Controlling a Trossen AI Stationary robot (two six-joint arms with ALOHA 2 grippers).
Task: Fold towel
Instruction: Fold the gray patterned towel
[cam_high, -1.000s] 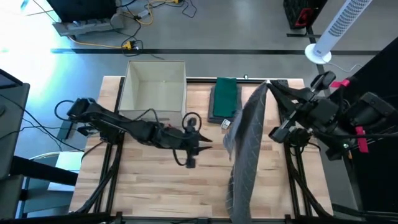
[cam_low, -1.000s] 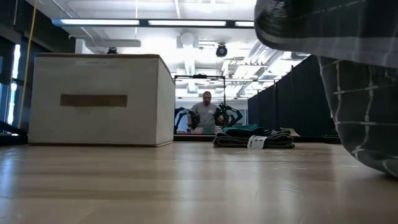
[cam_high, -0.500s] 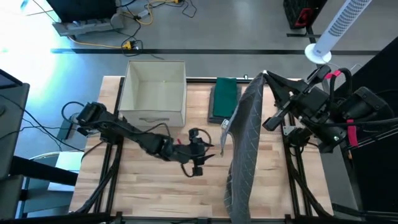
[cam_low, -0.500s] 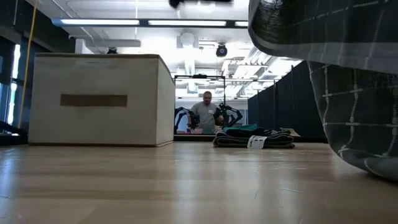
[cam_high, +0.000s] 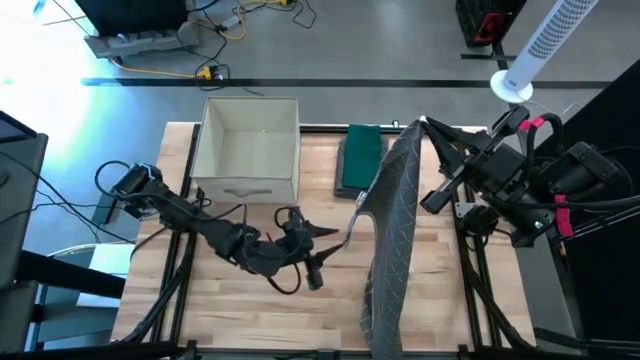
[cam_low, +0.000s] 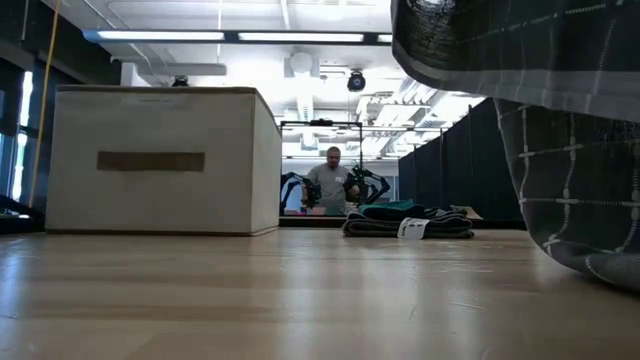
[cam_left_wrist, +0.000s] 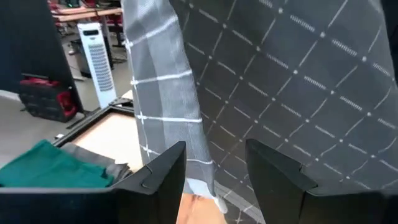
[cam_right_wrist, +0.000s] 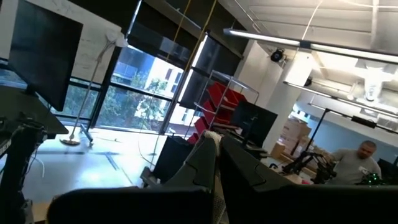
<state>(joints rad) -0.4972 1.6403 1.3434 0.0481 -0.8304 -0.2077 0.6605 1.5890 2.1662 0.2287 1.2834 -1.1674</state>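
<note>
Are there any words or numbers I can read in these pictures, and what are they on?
No text can be read in any view.
White tag on the folded green towel: too small and blurred to read.
Tan label strip on the white box: looks blank, no letters visible.
Grey checked towel held up by the right claw: only a line pattern, no words.

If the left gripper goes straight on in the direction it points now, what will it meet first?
Most likely the hanging grey towel. The open left gripper points straight at it, with the towel's edge in line with the gap between the fingers. How far off the cloth hangs is hard to judge.
</note>
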